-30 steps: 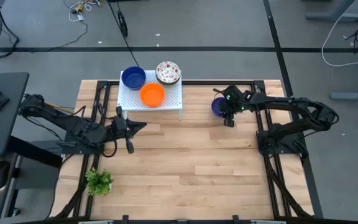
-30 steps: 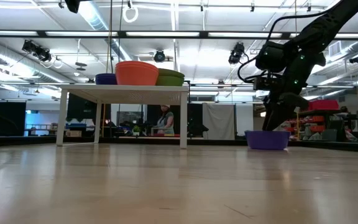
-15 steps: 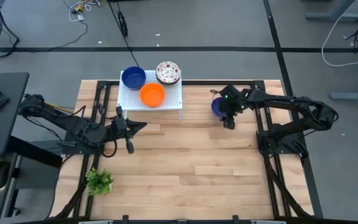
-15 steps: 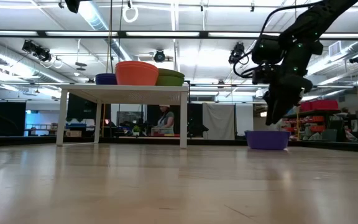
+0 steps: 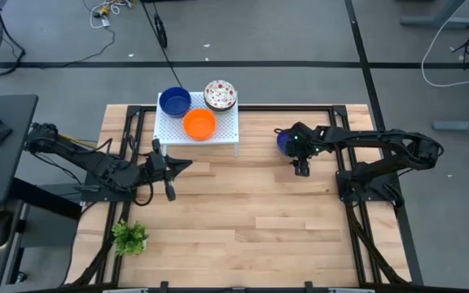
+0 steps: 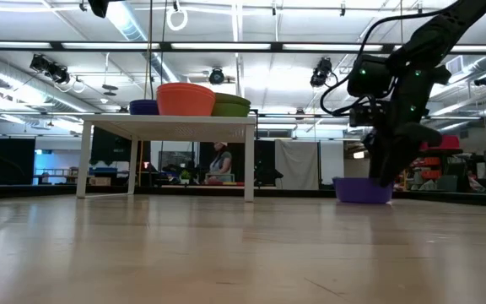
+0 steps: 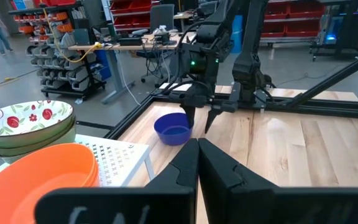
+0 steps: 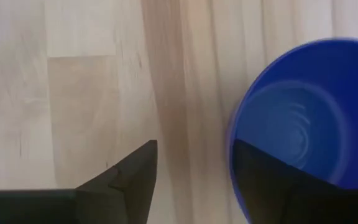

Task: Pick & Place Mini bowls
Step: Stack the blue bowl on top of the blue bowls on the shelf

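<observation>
Over by the counter's (image 5: 259, 220) far right, right gripper (image 7: 199, 119) hangs above the blue bowl (image 8: 294, 121), jaws apart, one at its rim. Looks light, stiff, prob slick; pinch the rim wall. Left gripper (image 5: 169, 170) waits, jaws together.

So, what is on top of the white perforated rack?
On the rack stand a blue bowl, an orange bowl and a speckled bowl stacked on green-sided bowls; how many is hidden.
</observation>
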Robot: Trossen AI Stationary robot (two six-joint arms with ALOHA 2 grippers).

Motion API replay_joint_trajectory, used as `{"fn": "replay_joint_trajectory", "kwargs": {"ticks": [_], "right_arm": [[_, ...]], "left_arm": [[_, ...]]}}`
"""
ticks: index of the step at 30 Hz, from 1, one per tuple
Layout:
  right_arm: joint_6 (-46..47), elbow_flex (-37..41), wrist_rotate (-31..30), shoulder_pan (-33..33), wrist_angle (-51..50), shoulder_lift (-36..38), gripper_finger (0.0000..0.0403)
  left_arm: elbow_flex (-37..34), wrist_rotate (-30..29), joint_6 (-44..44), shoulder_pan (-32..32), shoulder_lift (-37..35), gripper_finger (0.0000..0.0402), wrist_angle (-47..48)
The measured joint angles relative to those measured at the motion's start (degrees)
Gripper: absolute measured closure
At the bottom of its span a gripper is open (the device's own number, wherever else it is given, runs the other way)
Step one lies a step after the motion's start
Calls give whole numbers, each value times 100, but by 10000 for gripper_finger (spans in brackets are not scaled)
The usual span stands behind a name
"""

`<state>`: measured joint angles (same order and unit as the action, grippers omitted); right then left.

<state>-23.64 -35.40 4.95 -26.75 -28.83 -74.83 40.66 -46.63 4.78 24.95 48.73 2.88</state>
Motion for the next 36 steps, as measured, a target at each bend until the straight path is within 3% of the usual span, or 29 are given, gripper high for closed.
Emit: {"fn": "replay_joint_trajectory", "kwargs": {"ticks": [6, 12, 15, 24, 30, 36], "right_arm": [[-107, 0, 0, -1, 30, 0, 244], [-232, -5, -10, 72, 28, 0, 341], [-214, -81, -18, 403, 26, 0, 389], [199, -568, 71, 2693, 116, 2, 397], [382, -774, 188, 4100, 1300, 2, 395], [613, -776, 265, 4860, 2314, 2, 397]], "left_arm": [[0, -1, 0, 0, 0, 385, 0], [-1, 0, 0, -2, 0, 385, 0], [0, 151, -118, -2, 0, 385, -4], [-4, 1610, -1556, -2, 763, 385, -820], [-6, 2349, -2577, -2, 1932, 380, -2077], [337, 3270, -2451, -222, 2622, 312, -2462]]}}
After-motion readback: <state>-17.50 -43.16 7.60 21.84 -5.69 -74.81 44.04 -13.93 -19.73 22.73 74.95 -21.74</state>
